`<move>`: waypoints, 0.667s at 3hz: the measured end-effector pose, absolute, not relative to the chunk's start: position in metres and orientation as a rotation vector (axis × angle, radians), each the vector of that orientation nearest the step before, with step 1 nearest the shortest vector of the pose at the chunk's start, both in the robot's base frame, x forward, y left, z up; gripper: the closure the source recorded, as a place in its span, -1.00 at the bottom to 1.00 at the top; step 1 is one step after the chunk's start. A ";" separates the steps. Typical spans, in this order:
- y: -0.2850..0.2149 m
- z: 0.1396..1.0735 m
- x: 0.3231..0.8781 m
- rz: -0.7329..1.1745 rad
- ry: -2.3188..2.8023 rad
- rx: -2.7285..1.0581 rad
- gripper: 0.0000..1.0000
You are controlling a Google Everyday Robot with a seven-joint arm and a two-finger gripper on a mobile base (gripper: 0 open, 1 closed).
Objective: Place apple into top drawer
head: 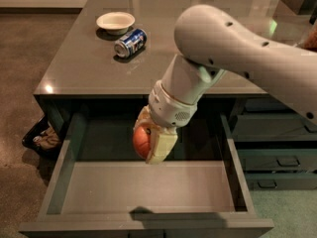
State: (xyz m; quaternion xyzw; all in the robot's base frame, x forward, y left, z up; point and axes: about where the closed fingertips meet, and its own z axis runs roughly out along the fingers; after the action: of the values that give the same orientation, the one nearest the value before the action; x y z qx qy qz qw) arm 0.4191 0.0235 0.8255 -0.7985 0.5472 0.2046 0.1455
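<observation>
The red-orange apple (141, 141) is held in my gripper (151, 144), whose pale fingers are shut around it. The gripper hangs above the open top drawer (148, 187), over the back half of its flat grey bottom and well above it. The drawer is pulled far out from under the grey counter (89, 63). The white arm comes down from the upper right and hides part of the drawer's back.
A blue soda can (131, 42) lies on its side on the counter beside a white bowl (115, 21). Narrower handled drawers (282, 157) stack at the right. A dark bin with crumpled stuff (42, 138) sits on the floor at the left.
</observation>
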 end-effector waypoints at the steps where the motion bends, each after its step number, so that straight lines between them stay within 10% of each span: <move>1: 0.003 0.783 0.431 0.580 1.647 -2.249 1.00; 2: 0.001 0.753 0.454 0.533 1.670 -2.255 1.00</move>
State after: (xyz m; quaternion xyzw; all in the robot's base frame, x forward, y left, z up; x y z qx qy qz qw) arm 0.4542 0.0007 0.7530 -0.7816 0.5786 0.1848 0.1420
